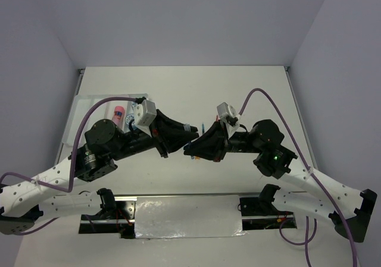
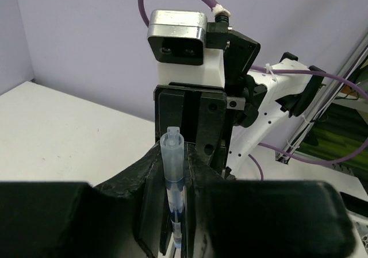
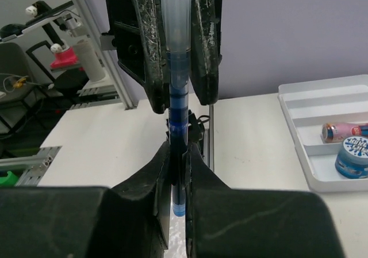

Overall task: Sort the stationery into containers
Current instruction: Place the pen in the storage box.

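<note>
Clenching one blue pen point(image 3: 178, 91) from both ends, left gripper point(image 2: 174, 166) and right gripper point(image 3: 178, 160) meet; tray point(image 1: 102, 111) mostly hidden, upper left.

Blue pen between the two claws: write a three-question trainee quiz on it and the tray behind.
1. True or false: the left claw and the right claw both grip the blue pen.
2. The pink cylinder lies: A) in the white tray; B) on the bare table; C) in a claw.
3. Fill in: the round roll in the tray is mainly ___.
Key: 1 true; 2 A; 3 blue.
</note>
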You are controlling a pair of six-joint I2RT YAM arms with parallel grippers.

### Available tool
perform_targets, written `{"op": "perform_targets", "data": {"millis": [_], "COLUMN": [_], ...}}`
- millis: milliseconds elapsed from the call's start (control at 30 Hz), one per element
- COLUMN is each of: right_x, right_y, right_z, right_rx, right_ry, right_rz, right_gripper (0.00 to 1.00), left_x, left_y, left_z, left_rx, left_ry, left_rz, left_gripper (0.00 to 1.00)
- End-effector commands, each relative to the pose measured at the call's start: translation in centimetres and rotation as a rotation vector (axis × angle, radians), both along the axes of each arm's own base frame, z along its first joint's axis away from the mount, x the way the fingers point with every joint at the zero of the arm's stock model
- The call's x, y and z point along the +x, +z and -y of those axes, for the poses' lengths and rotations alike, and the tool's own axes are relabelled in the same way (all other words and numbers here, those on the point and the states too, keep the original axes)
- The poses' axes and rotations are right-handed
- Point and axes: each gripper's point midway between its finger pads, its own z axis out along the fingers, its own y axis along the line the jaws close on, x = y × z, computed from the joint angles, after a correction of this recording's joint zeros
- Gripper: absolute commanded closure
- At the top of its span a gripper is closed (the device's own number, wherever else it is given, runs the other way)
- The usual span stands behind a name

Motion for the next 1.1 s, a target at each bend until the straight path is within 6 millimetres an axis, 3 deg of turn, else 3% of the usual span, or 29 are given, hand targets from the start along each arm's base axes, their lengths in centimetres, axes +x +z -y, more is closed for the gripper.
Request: {"op": "perform_targets", "data": {"millis": [0, 33, 67, 100, 200, 467, 500, 633, 767, 800, 867, 900, 933, 1067], "right_x": [-0.3, -0.3, -0.4, -0.4, -0.6, -0.7, -0.7, -0.8, -0.7, -0.5, -0.4, -0.3, -0.2, 0.1], "right_y": [1.2, 0.9, 0.8, 0.7, 0.2, 0.2, 0.3, 0.4, 0.8, 1.0, 1.0, 1.1, 0.9, 0.2], "right_z": [0.1, 0.0, 0.0, -0.1, -0.1, -0.1, -0.1, -0.1, -0.1, -0.1, -0.2, -0.2, -0.3, -0.5], "right_rx": [0.041, 0.035, 0.032, 0.031, 0.024, 0.024, 0.026, 0.036, 0.038, 0.040, 0.038, 0.038, 0.036, 0.025], "right_ry": [0.007, 0.010, 0.018, 0.020, 0.030, 0.038, 0.038, 0.039, 0.036, 0.030, 0.024, 0.021, 0.017, 0.009], "right_rz": [0.040, 0.037, 0.040, 0.037, 0.038, 0.045, 0.046, 0.050, 0.050, 0.052, 0.053, 0.053, 0.054, 0.047], "right_gripper": [1.00, 1.00, 1.00, 1.00, 1.00, 1.00, 1.00, 1.00, 1.00, 1.00, 0.92, 0.73, 0.66, 0.54], "left_x": [-0.5, -0.4, -0.1, 0.0, 0.0, 0.2, 0.2, 0.0, 0.1, 0.1, 0.0, 0.1, 0.1, 0.2], "left_y": [2.9, 3.1, 3.3, 3.7, 4.4, 4.6, 4.6, 4.2, 3.4, 3.2, 3.1, 2.9, 3.0, 3.4], "left_z": [-0.9, -1.1, -1.3, -1.6, -1.9, -2.1, -2.1, -1.8, -1.5, -1.5, -1.4, -1.4, -1.4, -1.5], "left_rx": [-0.084, -0.090, -0.097, -0.106, -0.118, -0.120, -0.119, -0.106, -0.084, -0.081, -0.080, -0.075, -0.074, -0.074], "left_ry": [-0.004, 0.007, 0.027, 0.036, 0.045, 0.059, 0.059, 0.042, 0.040, 0.038, 0.035, 0.038, 0.039, 0.048], "left_rz": [0.045, 0.044, 0.041, 0.043, 0.046, 0.032, 0.032, 0.026, 0.014, 0.012, 0.012, 0.009, 0.010, 0.014], "left_gripper": [0.69, 0.51, 0.42, 0.38, 0.38, 0.53, 0.61, 0.78, 0.73, 0.77, 1.00, 1.00, 1.00, 1.00]}}
